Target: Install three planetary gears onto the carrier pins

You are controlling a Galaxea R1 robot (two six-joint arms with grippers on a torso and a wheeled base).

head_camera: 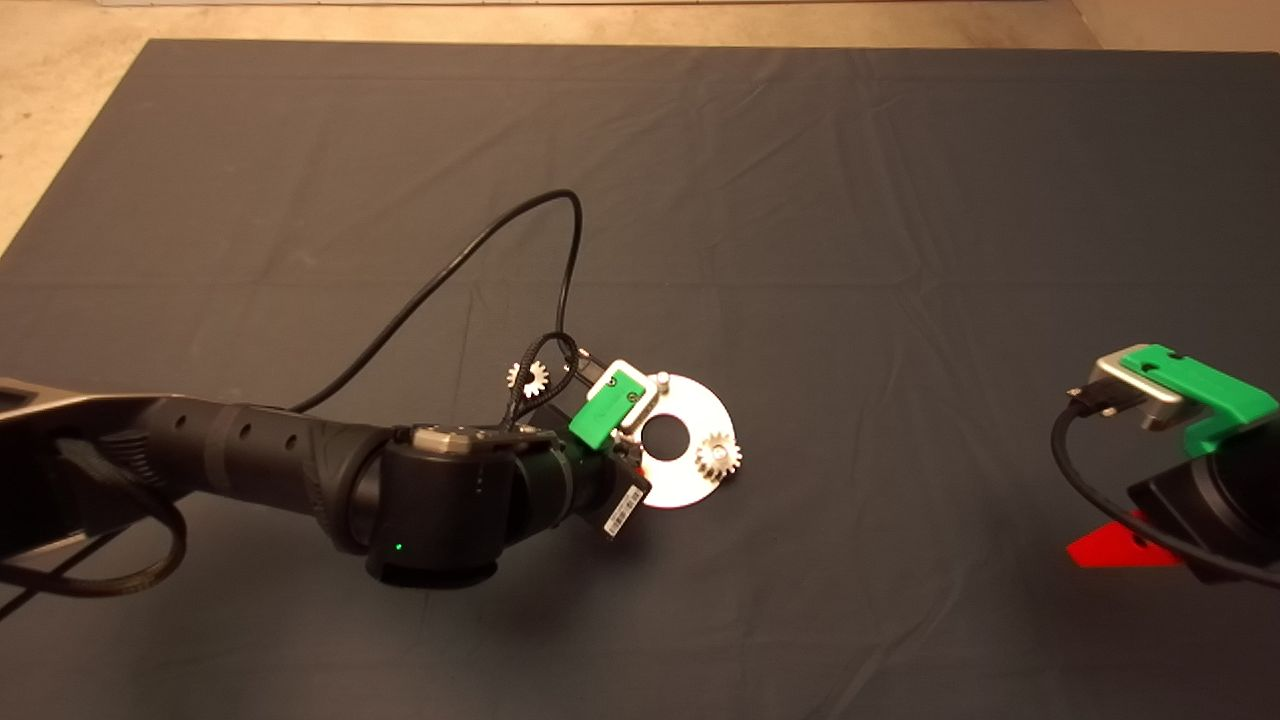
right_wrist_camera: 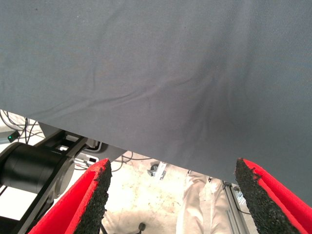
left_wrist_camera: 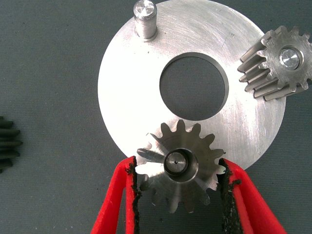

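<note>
Three silvery toothed gears [left_wrist_camera: 181, 166], ctr holes

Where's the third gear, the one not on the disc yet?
In the head view the loose gear lies on the mat, just left of the disc, behind the left gripper.

Head view: from above, looking down across the dark mat [head_camera: 900, 200] to its far edge. Left wrist view: straight down, very near the carrier disc [left_wrist_camera: 141, 97], also seen mid-mat from overhead [head_camera: 690, 480]. Right wrist view: well above the mat's right part, looking down on the mat [right_wrist_camera: 156, 73] and the floor past its near edge.
</note>
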